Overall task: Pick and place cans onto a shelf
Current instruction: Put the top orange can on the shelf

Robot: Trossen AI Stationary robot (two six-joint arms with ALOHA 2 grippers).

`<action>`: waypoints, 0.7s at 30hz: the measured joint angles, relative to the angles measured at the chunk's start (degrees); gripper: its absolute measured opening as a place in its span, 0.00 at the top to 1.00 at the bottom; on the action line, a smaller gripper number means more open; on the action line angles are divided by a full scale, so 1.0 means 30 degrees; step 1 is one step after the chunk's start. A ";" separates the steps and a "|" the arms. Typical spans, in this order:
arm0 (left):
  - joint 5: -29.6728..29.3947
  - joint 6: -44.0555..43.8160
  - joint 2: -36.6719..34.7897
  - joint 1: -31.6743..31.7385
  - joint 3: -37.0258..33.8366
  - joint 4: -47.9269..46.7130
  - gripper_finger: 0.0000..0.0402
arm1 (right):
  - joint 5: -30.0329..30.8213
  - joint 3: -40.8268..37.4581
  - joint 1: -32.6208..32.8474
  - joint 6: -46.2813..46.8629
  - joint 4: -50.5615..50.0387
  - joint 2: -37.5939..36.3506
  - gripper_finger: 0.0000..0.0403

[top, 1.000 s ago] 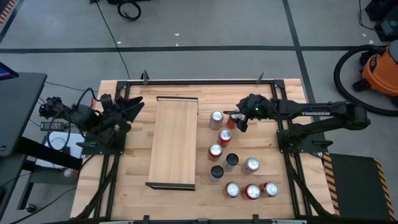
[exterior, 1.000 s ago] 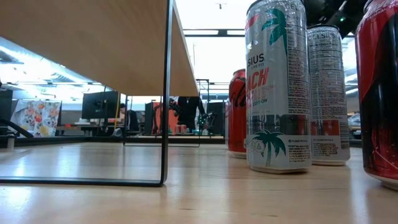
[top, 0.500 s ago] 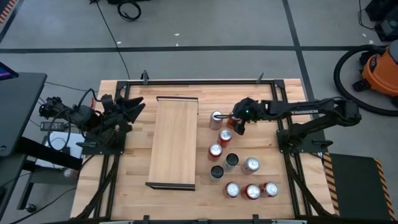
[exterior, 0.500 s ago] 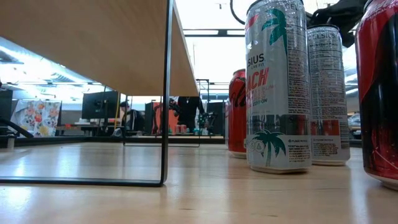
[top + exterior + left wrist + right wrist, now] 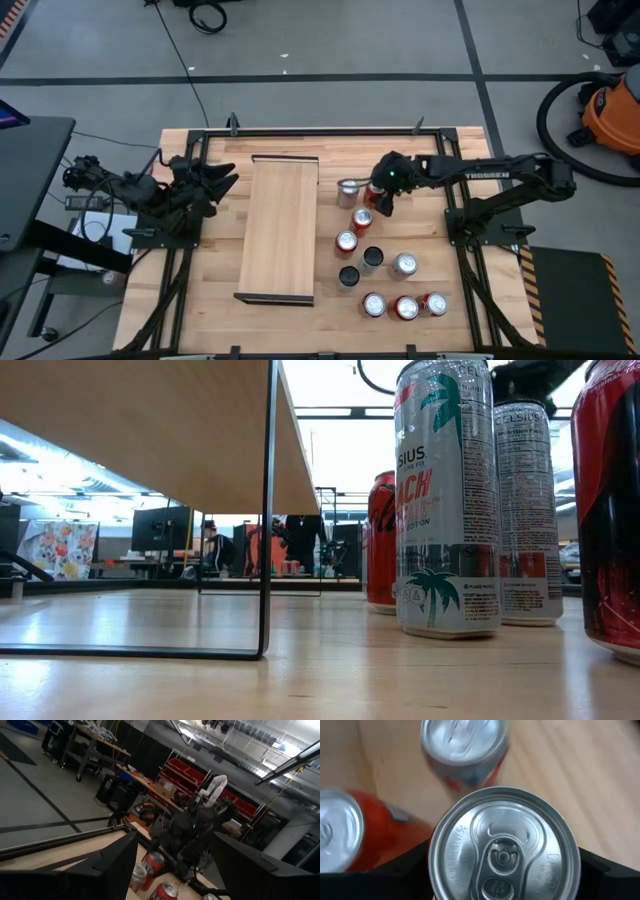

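**A:** You're on the pick. Your right gripper (image 5: 378, 192) is down over a red can (image 5: 375, 190) at the far end of the cluster, right of the shelf (image 5: 279, 228). In the right wrist view that can's top (image 5: 502, 847) sits square between the two dark fingers (image 5: 597, 870), one on either side.

**B:** Are the jaws on it?

**A:** Partly open and bracketing it; I can't tell if they're pressing the wall, so call nothing held. A silver can (image 5: 347, 190) stands just left of it, another red can (image 5: 362, 219) just nearer.

**B:** And the left gripper (image 5: 222, 181)?

**A:** Waiting at the table's left edge, jaws partly open, holding nothing.

**B:** Next?

**A:** You'll want a firm squeeze, then a straight lift clear of both neighbours before swinging left to the shelf, which has no cans on it.
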 joint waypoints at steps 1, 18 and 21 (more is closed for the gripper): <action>0.0000 -0.0014 0.0000 0.0000 -0.0003 -0.0067 0.34 | 0.0036 0.0511 -0.0085 -0.0153 -0.0654 0.0000 0.21; 0.0219 -0.2694 0.1628 0.0058 0.5494 -0.9764 0.38 | -0.0722 0.8951 0.0140 -0.0789 -0.3649 0.0864 0.21; 0.0267 -0.2736 0.2036 0.0058 0.6561 -1.1697 0.41 | -0.1250 1.0223 0.0577 -0.0890 -0.3262 0.2207 0.21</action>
